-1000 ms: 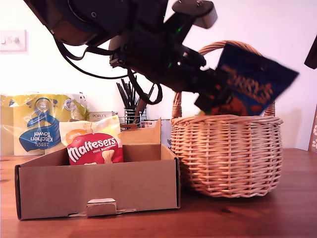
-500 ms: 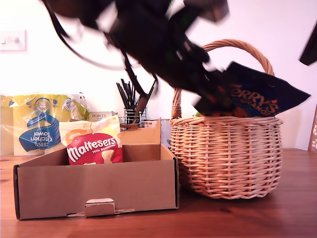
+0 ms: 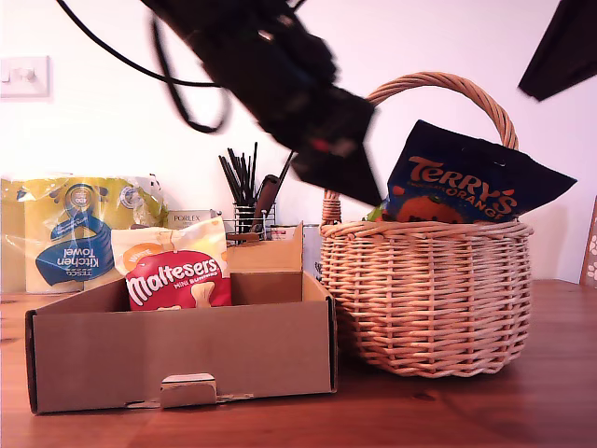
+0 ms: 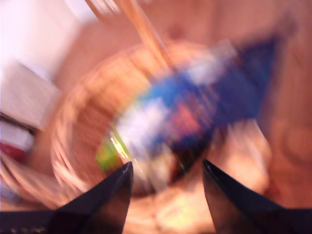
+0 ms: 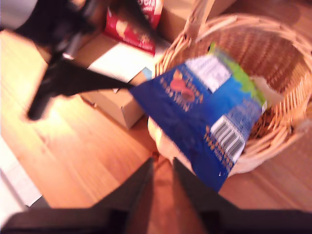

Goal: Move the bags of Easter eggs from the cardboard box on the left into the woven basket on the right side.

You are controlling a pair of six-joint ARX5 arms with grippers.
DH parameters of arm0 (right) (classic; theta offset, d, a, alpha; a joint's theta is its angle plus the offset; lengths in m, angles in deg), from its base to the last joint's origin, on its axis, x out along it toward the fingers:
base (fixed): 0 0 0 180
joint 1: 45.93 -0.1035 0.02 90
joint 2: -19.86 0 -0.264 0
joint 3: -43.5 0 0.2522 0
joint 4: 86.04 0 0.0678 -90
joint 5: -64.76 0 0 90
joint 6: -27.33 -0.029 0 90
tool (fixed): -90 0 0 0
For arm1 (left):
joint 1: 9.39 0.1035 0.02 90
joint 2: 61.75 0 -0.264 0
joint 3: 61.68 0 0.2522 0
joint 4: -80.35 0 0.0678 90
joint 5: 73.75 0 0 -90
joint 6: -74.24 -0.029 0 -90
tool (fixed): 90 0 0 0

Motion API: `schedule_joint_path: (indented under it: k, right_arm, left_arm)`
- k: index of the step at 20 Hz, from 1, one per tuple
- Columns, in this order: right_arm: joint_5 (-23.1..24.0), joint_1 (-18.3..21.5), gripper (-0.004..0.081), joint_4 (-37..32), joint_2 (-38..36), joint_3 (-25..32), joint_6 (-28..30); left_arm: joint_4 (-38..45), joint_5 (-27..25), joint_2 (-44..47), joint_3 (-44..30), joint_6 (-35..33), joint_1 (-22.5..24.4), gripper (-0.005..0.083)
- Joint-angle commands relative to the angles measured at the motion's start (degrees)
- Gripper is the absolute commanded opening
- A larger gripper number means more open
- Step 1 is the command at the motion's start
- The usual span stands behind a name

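Note:
The dark blue Terry's Orange bag [image 3: 466, 187] [image 4: 204, 107] [image 5: 204, 122] leans in the woven basket [image 3: 424, 289] [image 5: 287, 58], sticking out over its rim. It has white labels and a green lower end. My first gripper [image 3: 359, 187] [image 4: 165, 170] is open and empty, blurred, just above the basket's rim on the exterior view's left side. A red Maltesers bag [image 3: 177, 280] [image 5: 136, 24] stands in the cardboard box [image 3: 187, 350]. My second gripper [image 5: 162, 163] hangs shut and empty above the table beside the basket; its arm [image 3: 564, 47] shows at the exterior view's top right.
Behind the box stand a yellow-and-blue kitchen towel pack [image 3: 79, 229], a small white Porlex box [image 3: 191, 218] and a pot of black sticks [image 3: 244, 196]. The wooden table [image 3: 466, 411] stretches in front of box and basket.
My first gripper has let go of the blue bag, which now rests in the basket. That arm has pulled back up toward the exterior view's left.

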Motion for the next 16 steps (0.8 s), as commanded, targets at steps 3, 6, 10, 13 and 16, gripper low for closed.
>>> schedule_joint_path:
  k: [3,6,10,13,16]
  right_arm:
    - [-0.35,-2.45,0.0253,-2.01,4.39,-0.46,6.56]
    - [2.03,-3.91,0.026,-6.23,5.99,-0.46,12.59]
    - [10.23,-7.13,0.0351,-7.61,6.97,-0.46,17.86]
    - [10.6,-7.34,0.0353,-10.08,9.46,-0.46,19.23]
    - [10.91,-7.34,0.0353,-13.53,14.69,-0.46,20.26]
  left_arm:
    - [-6.01,0.77,3.78,-0.55,1.97,1.97,0.018]
    - [-8.48,3.93,4.55,-0.55,3.56,5.11,-0.002]
    - [-8.31,8.98,4.55,-0.57,7.54,10.8,-0.0019]
    - [-8.07,12.44,4.55,-0.57,7.87,14.25,-0.0019]
    - [-6.69,15.85,4.55,-0.57,9.16,16.17,-0.0019]
